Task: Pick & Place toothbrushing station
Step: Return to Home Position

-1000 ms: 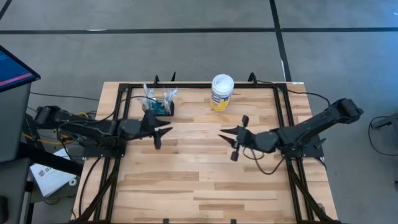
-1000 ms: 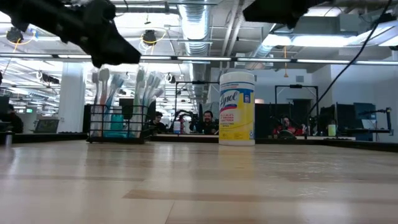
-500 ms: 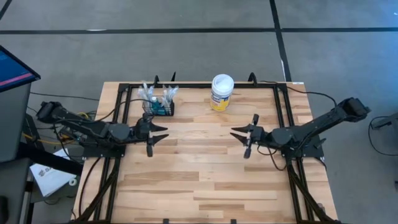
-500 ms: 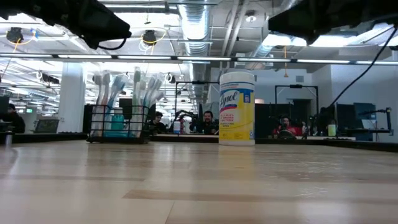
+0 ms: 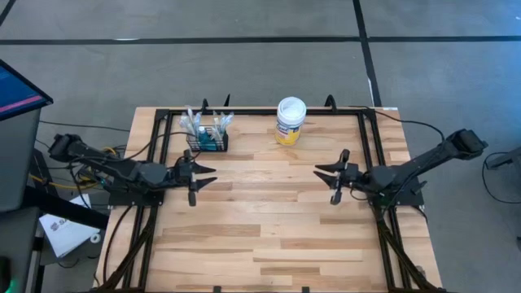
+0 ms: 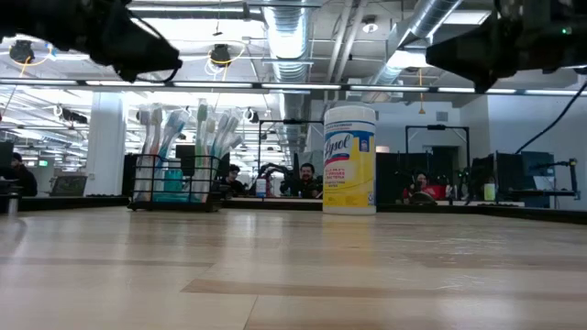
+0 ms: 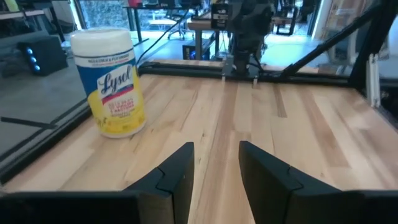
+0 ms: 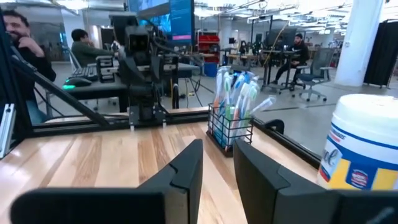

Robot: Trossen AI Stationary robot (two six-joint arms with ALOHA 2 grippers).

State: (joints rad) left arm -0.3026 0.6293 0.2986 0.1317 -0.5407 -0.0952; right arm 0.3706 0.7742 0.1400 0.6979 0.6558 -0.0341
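Note:
The toothbrushing station (image 5: 207,137), a small black wire basket with several toothbrushes standing in it, rests on its base at the table's far left; it also shows in the low view (image 6: 174,179) and the right wrist view (image 8: 231,127). My left gripper (image 5: 208,174) hovers open in front of it, nearer the left edge, with only bare wood between its fingers (image 7: 216,148). My right gripper (image 5: 322,174) hovers open at the table's right side, pointing across at the basket (image 8: 217,144), nothing between its fingers.
A round tub with a white lid and yellow label (image 5: 291,120) stands at the far middle of the table (image 6: 349,159). A black metal frame (image 5: 260,112) runs along the table's edges. Bare wood lies between the two grippers. People sit in the room beyond.
Both arms have drawn apart. My left gripper has moved from beside the basket toward the table's left edge. My right gripper has moved toward the right edge and sunk. The basket has stayed in place.

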